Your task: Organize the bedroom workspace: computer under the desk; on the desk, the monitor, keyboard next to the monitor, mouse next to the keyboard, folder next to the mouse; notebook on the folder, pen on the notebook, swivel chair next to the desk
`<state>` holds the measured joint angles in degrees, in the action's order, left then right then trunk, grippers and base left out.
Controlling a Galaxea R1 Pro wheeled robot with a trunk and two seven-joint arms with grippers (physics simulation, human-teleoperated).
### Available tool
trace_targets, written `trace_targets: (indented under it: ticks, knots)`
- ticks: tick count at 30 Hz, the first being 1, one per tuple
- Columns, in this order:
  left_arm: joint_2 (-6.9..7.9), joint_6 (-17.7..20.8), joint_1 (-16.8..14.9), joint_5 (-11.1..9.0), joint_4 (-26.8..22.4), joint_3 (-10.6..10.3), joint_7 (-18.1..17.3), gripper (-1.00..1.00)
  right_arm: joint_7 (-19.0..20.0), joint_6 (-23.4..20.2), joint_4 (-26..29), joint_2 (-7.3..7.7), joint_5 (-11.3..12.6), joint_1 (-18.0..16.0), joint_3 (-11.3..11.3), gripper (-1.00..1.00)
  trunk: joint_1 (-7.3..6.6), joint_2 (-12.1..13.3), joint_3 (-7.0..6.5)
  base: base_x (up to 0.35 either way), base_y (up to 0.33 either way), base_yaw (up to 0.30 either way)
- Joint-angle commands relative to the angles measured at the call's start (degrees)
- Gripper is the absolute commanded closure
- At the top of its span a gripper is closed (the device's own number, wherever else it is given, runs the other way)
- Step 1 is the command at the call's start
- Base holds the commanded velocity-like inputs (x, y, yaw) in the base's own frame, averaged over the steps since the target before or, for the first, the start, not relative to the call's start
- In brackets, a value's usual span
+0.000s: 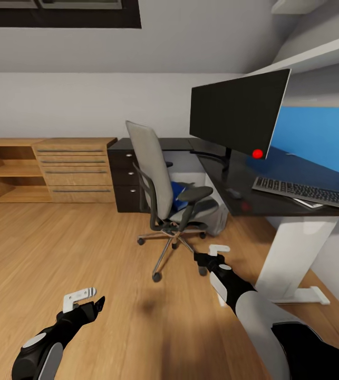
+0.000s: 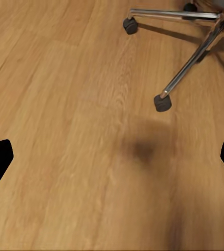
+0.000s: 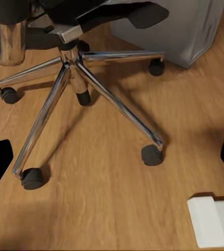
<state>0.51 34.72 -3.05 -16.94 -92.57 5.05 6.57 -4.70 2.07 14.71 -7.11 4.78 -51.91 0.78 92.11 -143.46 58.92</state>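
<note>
Blue folder (image 1: 178, 193) lay on the swivel chair (image 1: 161, 184) beside the counter (image 1: 274, 182), chair back facing away from it; both jaws spread wide, empty.

Glossy black desk (image 1: 274, 174); chrome base, grey cloth swivel chair (image 1: 153, 174); matt wood floor (image 1: 58, 248)
</note>
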Motion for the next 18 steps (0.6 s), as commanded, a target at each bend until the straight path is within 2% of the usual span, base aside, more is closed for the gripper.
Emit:
trace_targets:
  ticks: [1,9,12,17,18]
  knots:
    - [0.02,0.26,-0.03,-0.61,-0.07,-0.04,0.47,-1.0,-0.14,0.22,-0.07,-0.01,0.5,-0.04,0.1,-1.0,0.02,-0.02,-0.03,0.32,0.0,0.0]
    - [0.02,0.33,-0.03,-0.63,-0.07,-0.04,0.46,-1.0,-0.07,0.86,-0.24,0.04,0.37,-0.04,0.1,-1.0,0.02,-0.02,-0.33,0.286,0.0,0.0]
    - [0.02,0.29,-0.03,-0.63,-0.07,-0.04,0.4,-1.0,-0.12,5.97,-0.46,0.08,0.14,0.02,0.18,-1.0,0.02,-0.02,-0.35,0.067,0.0,0.0]
    - [0.02,0.26,-0.03,-0.63,-0.13,-0.04,0.38,-1.0,-0.43,8.87,-0.53,0.3,0.08,-0.03,0.26,-1.0,0.02,-0.02,-0.35,0.019,0.0,0.0]
    - [0.02,0.26,-0.03,-0.63,-0.14,0.01,0.38,-1.0,-0.51,9.21,-0.48,0.78,0.08,-0.11,0.22,-1.0,0.02,-0.02,-0.35,0.005,0.0,0.0]
